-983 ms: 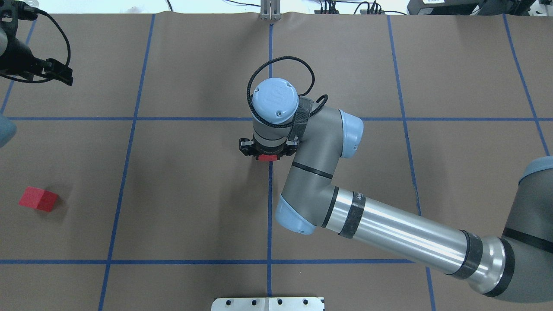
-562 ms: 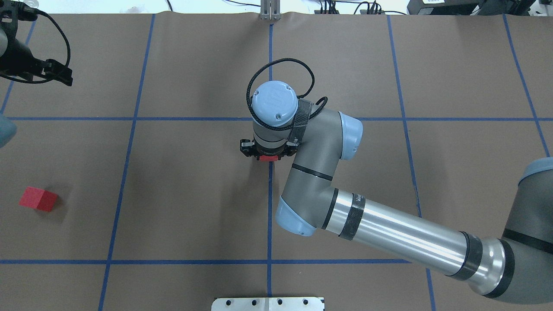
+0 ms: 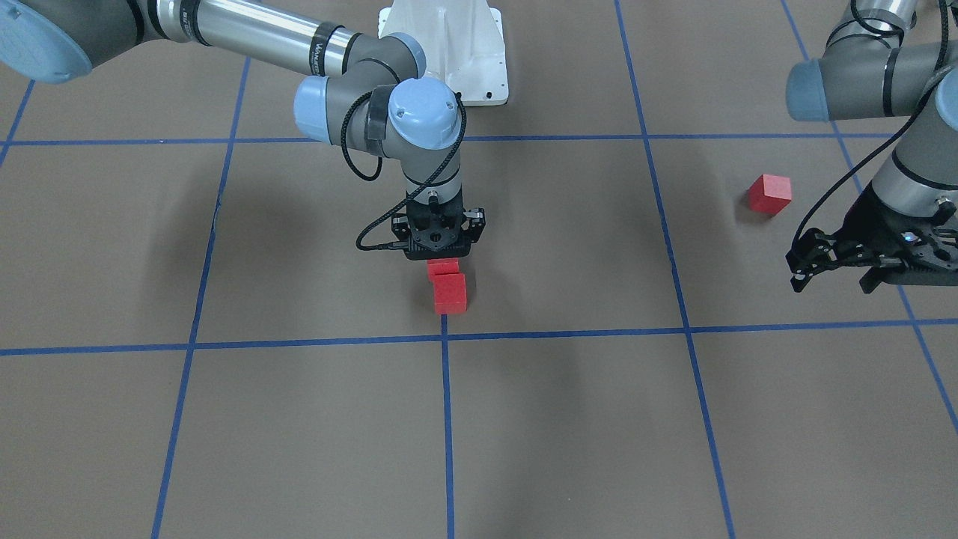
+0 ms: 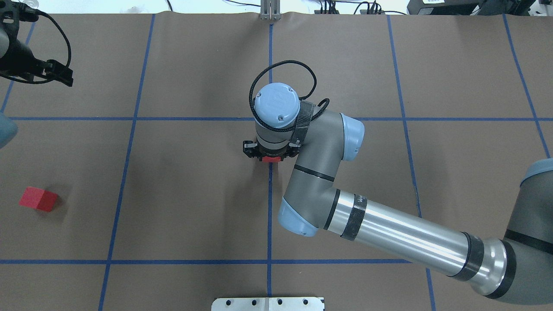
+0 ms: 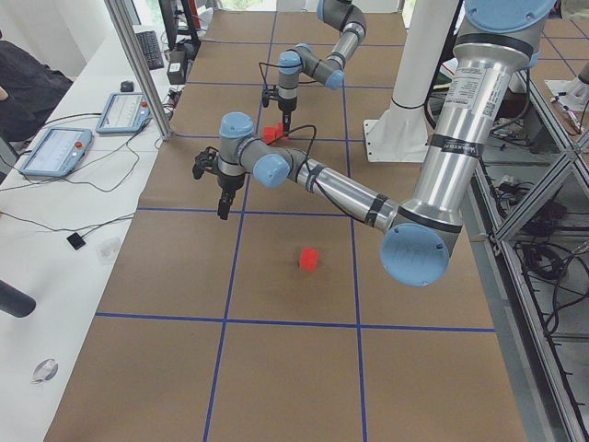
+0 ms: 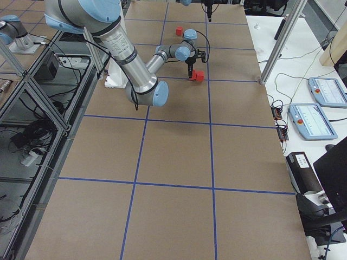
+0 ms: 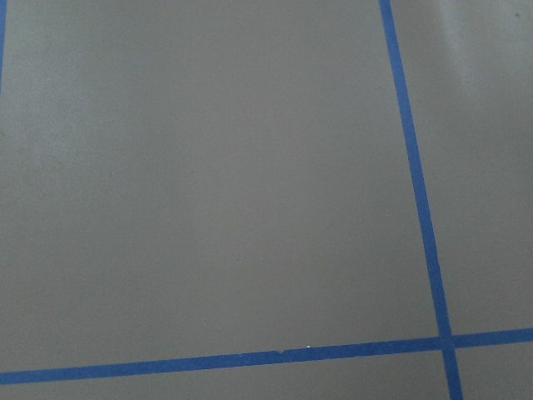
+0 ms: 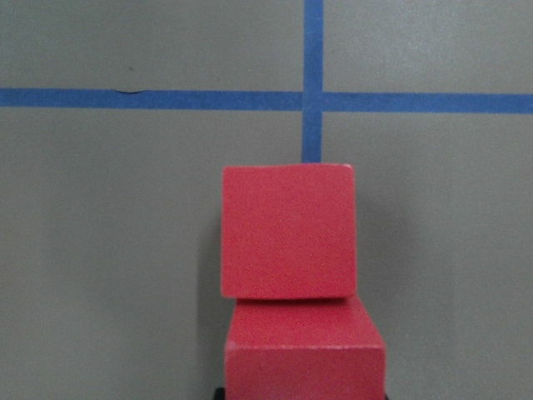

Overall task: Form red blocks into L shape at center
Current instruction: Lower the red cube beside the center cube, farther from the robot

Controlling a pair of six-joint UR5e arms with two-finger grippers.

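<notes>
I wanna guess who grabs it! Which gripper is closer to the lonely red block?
Left. The left gripper hovers near the lone red block; the right gripper is far away near the center.

The right arm (image 4: 315, 172) and left arm (image 3: 853, 90) are built of grey joints (image 4: 322, 129), screw-fastened light-blue caps (image 4: 276, 101) and black-banded silver tubes (image 4: 410, 235), and a braided black cable (image 4: 283, 65) is looped above the black right gripper (image 3: 441, 260).
</notes>
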